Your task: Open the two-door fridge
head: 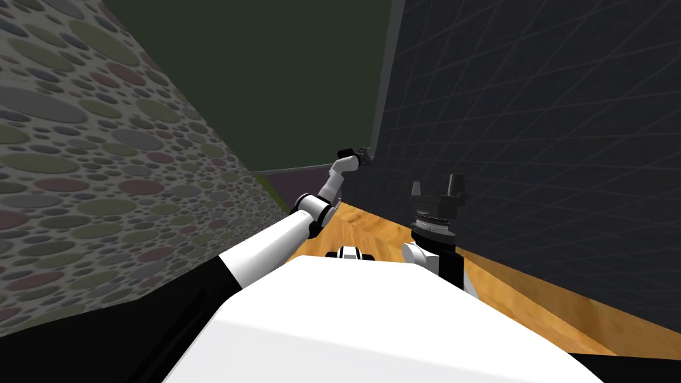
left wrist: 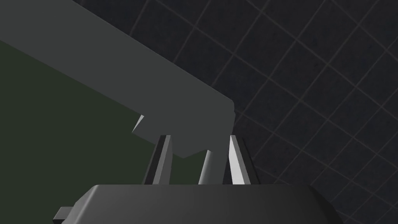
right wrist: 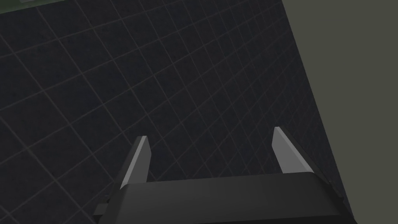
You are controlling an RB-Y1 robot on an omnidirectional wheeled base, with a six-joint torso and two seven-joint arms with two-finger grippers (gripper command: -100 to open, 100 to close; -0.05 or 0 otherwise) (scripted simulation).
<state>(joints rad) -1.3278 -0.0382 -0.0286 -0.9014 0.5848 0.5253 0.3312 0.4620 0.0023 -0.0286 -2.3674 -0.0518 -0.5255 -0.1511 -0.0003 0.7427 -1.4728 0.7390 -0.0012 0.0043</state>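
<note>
The fridge door (head: 266, 80) is a flat dark green front, with a grey strip (head: 386, 80) running along its edge next to a dark tiled wall. My left arm reaches out to that edge. My left gripper (head: 362, 154) is at the strip. In the left wrist view a grey handle bar (left wrist: 186, 109) ends between the fingers of my left gripper (left wrist: 200, 136). They straddle its thin post, one touching it and the other a small gap away, so the gripper is open. My right gripper (head: 439, 189) stands open near my chest and holds nothing (right wrist: 210, 132).
A dark tiled wall (head: 532, 133) rises close on the right, facing the right gripper. A wall with a pebble pattern (head: 86, 166) closes the left side. A strip of wooden floor (head: 372, 229) runs between them.
</note>
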